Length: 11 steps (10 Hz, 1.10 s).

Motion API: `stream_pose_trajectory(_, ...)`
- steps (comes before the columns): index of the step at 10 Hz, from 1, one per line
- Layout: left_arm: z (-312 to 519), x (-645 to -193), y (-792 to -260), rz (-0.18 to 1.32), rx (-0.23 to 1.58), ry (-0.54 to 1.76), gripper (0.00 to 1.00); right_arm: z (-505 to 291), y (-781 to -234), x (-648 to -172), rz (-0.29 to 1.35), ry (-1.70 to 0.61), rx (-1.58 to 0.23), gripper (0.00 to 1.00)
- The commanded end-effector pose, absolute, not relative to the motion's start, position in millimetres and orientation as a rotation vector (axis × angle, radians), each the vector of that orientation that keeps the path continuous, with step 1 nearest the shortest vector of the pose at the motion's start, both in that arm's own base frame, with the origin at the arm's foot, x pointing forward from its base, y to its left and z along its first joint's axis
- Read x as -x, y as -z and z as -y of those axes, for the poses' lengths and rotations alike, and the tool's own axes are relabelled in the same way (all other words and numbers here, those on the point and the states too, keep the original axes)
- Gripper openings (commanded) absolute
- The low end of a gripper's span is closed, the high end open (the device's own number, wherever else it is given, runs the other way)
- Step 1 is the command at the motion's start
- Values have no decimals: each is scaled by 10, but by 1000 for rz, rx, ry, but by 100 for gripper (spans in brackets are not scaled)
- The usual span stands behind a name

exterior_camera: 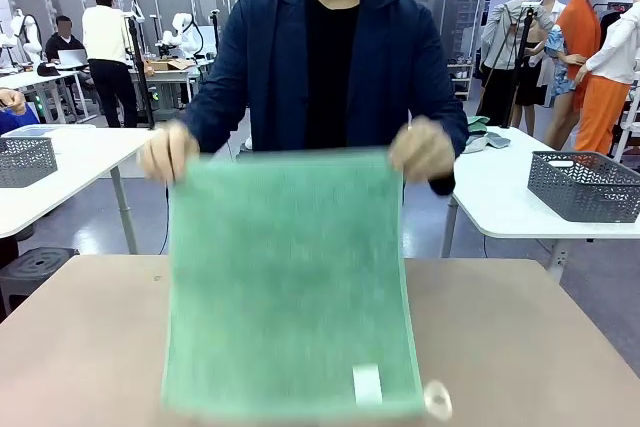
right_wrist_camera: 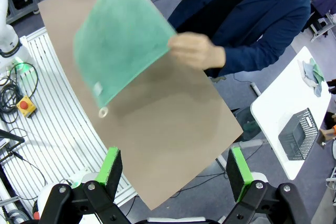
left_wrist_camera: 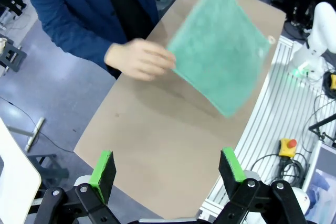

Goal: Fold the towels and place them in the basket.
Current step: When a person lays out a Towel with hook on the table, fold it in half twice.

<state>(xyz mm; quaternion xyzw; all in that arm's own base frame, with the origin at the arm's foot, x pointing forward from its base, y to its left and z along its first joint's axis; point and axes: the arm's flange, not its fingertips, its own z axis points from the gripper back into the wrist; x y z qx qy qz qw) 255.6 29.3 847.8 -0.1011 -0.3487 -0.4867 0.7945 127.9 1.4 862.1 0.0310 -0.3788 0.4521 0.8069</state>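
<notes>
Green-padded fingers of the left end effector stand wide apart with nothing between them, poised over the near edge of the worktop; right end effector likewise released and empty, well apart from the cloth. Person at the far side holds the green towel by its two upper corners, one hand at each side, the other hand level with the first. Towel hangs spread full and flat over the middle of the worktop, lifted clear of it in the wrist views, its shadow on the board beneath. Progress, judged: at the very start. No fold is made in this towel and nothing is placed yet; folding and the whole placing step remain. A dark lattice basket sits on a neighbouring table, well apart; cannot tell whether it is the one meant. Towel appearance: mid-green terry, roughly square as held, slightly motion-blurred, small white label near the lower edge, pale corner loop dangling just beside it.
</notes>
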Motion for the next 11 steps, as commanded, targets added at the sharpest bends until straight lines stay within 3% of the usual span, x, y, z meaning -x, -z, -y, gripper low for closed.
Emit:
stream_pose_trajectory(1, -307, -2462, -8547, 818, 187, 1076, 100, -7, -8638, -1249, 820, -969, -67, 100)
stream_pose_trajectory(7, -314, -2271, -8642, 899, 165, 1106, 100, -7, -8638, -1249, 820, -969, -67, 100)
stream_pose_trajectory(11, -333, -2272, -8689, 863, 158, 1094, 100, -7, -8638, -1249, 820, -969, -67, 100)
